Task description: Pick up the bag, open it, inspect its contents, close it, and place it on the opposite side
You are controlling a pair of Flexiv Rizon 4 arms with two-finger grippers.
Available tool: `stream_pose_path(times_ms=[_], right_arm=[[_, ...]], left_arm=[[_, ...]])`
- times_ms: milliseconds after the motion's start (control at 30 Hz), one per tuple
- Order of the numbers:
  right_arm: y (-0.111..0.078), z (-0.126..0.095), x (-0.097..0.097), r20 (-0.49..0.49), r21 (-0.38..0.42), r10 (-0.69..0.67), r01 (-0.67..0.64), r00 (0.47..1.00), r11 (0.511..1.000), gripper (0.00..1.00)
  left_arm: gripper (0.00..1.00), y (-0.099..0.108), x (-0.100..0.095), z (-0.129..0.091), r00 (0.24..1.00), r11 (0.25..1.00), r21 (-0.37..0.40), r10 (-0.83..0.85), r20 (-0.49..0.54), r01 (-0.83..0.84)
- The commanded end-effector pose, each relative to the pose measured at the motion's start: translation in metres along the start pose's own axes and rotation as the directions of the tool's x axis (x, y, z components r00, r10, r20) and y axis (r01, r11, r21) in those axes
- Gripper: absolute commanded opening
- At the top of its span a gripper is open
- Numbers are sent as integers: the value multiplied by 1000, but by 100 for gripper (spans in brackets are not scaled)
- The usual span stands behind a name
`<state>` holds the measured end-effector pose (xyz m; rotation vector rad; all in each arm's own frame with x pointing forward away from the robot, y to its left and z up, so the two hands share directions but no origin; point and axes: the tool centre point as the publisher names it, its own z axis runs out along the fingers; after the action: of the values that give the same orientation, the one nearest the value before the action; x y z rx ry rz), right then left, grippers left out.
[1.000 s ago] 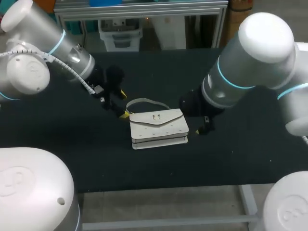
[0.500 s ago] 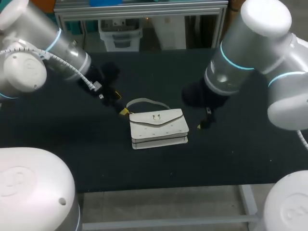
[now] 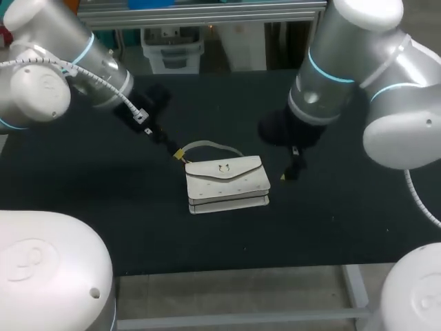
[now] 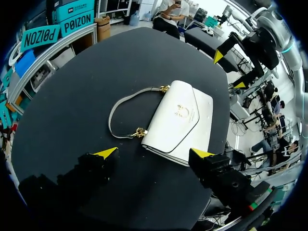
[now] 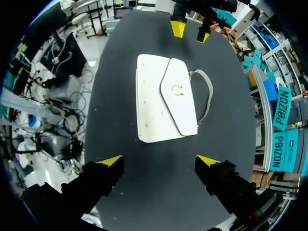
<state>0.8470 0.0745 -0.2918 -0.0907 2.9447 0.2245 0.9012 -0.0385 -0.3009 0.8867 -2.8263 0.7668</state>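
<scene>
A white flap bag [image 3: 227,183] with a gold clasp lies flat and closed on the black table, its strap [image 3: 207,146] looped behind it. My left gripper [image 3: 178,153] hovers just off the bag's back-left corner, by the strap's end. In the left wrist view the bag [image 4: 178,120] lies ahead of the open left gripper [image 4: 154,154], touching neither finger. My right gripper [image 3: 285,175] hangs just off the bag's right side. In the right wrist view the bag [image 5: 166,98] lies ahead of the open right gripper [image 5: 159,160], which holds nothing.
The black tabletop [image 3: 344,221] stretches wide on both sides of the bag, and its front edge [image 3: 241,267] runs close below. In each wrist view the other arm's gripper shows beyond the bag: the right gripper [image 4: 228,71] and the left gripper [image 5: 190,29].
Both arms have shifted a little while their grippers stay close to the bag. The bag has not moved.
</scene>
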Motion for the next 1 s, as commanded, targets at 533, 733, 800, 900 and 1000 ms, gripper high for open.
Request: stream_pose_path(times_ms=[533, 733, 800, 900, 1000], right_arm=[[-6, -4, -12, -176, -16, 126, -131, 976, 991, 100], [-20, -16, -23, -207, 18, 381, -386, 901, 922, 100], [-24, -19, -25, -223, 17, 456, -465, 861, 885, 100], [-30, -18, -27, -276, 30, 566, -581, 777, 813, 100], [-36, -15, -29, -327, 23, 622, -652, 711, 758, 100]], left_arm=[[100, -8, 3, 1, 983, 984, 27, -176, 45, 175], [100, -14, 7, 3, 904, 909, 38, -417, 90, 415], [100, -17, 6, 3, 870, 876, 39, -482, 103, 480], [100, -18, 5, 3, 806, 813, 36, -580, 120, 581], [100, -18, 5, 2, 734, 743, 39, -667, 125, 668]])
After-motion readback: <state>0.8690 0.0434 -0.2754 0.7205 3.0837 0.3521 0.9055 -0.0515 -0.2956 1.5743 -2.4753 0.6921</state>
